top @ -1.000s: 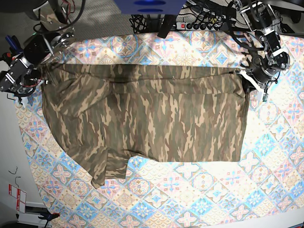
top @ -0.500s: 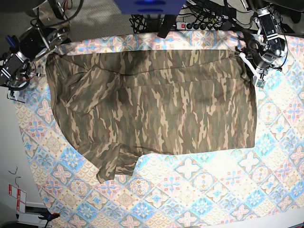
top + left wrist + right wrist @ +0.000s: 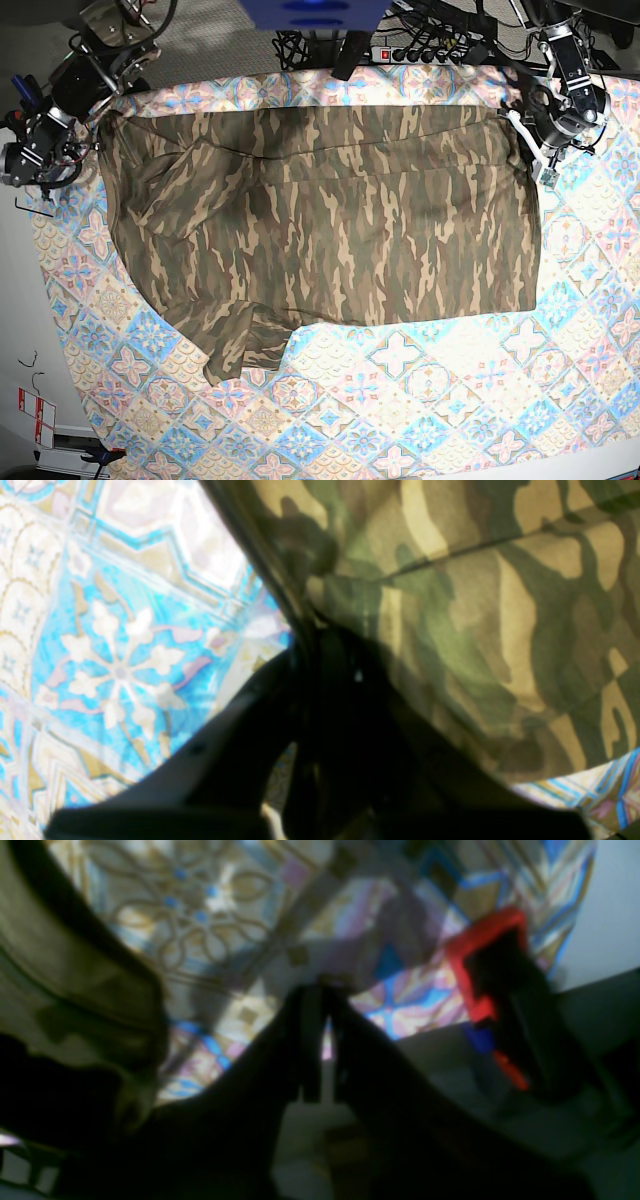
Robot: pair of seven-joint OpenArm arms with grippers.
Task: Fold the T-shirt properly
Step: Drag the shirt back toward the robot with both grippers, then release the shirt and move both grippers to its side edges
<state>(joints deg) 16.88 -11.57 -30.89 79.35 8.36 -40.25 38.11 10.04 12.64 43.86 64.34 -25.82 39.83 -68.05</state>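
The camouflage T-shirt lies spread flat on the patterned tablecloth, with one sleeve sticking out at the front left. My left gripper sits at the shirt's far right corner. In the left wrist view its black fingers close on the edge of the T-shirt. My right gripper hangs just off the shirt's far left corner. In the blurred right wrist view this gripper is shut with nothing between its tips, and the T-shirt lies apart at the left.
A power strip and cables lie behind the table's far edge. A red and black object sits beside my right gripper near the table's left edge. Bare tablecloth shows right of the left gripper and along the front.
The shirt's far edge has been carried toward the back of the table and laid down, so the shirt now lies wider. The right gripper has drawn away from the left corner.
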